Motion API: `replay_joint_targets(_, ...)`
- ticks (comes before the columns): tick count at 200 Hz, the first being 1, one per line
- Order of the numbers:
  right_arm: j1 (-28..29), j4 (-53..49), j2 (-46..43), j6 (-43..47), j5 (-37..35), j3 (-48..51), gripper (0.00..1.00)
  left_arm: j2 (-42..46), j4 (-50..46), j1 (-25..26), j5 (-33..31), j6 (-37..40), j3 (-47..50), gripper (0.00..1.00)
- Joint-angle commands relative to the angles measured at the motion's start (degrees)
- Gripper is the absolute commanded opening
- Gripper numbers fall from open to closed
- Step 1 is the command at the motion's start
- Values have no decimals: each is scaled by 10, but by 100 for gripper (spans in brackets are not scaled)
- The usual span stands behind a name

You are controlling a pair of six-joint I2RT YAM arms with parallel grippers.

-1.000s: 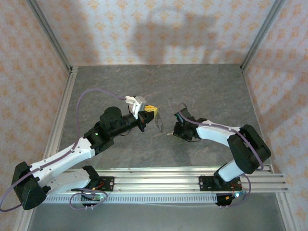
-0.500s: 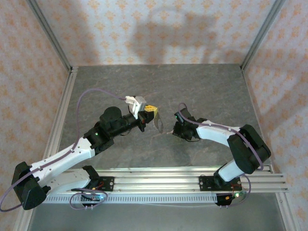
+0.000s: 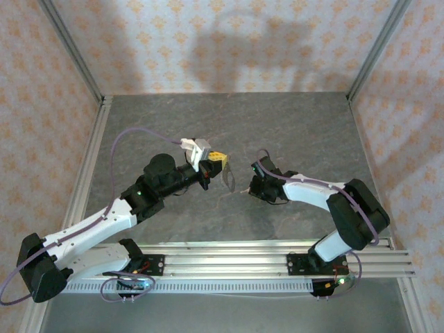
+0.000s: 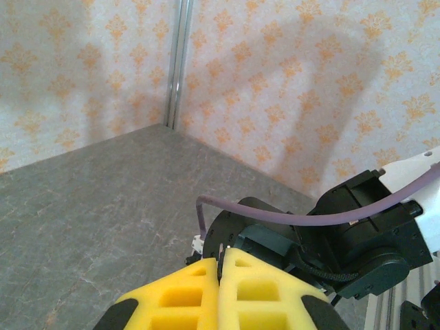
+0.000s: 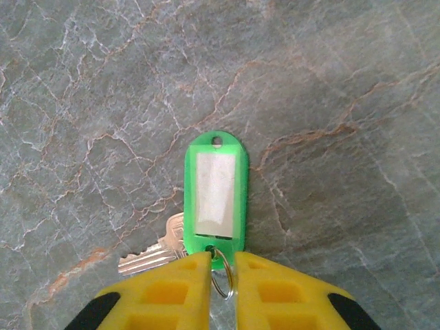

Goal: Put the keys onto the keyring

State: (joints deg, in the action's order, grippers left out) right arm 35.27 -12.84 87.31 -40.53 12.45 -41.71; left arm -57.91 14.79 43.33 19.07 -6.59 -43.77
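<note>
**Key and strap, both arms mid-worktop: where things sit**

Checking in from the remote station. My left gripper (image 3: 220, 159) is up off the worktop (image 3: 291, 125), roughly over the middle. Its yellow foam fingers (image 4: 258, 292) are squeezed flat against each other, with no gap at all in the wrist cam. From overhead, the keyring (image 3: 229, 177), that thin tan strap, curves down from the fingertips, so I read it as pinched there and dangling. The wrist cam catches only a thin dark sliver of the strap, at the fingertips. It looks across at the other arm's dark wrist and purple cable, with the wallpapered back corner behind.

The right gripper (image 5: 223, 265) is low and just beside the strap, on its right, a little nearer the near edge than the centre. Its cam looks straight down at the grey marbled surface. The green tag (image 5: 216, 192) lies flat there with a white paper insert, its holed end pointing away from the fingers. The silvery key (image 5: 148, 256) pokes out from under the tag's lower left side, blade aimed left. A small metal ring (image 5: 221, 278) at the tag's near end sits right in the narrow slot between the two yellow fingertips. The fingers are only slightly parted, and honestly I can't tell whether they're pinching that ring or just straddling it.
</note>
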Motion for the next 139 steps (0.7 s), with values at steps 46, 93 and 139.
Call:
replay_joint_targets(46,2,4,5,-2,-12,5,0,0,27,-5,3,-4,-17,0)
replay_joint_targets(93,-4,-21,-70,35,-44,0,0,-4,17,-5,3,-2,-24,0)
replay_joint_targets(139,-65,6,-240,137,21,-3,0,-15,5,-5,8,7,-36,0)
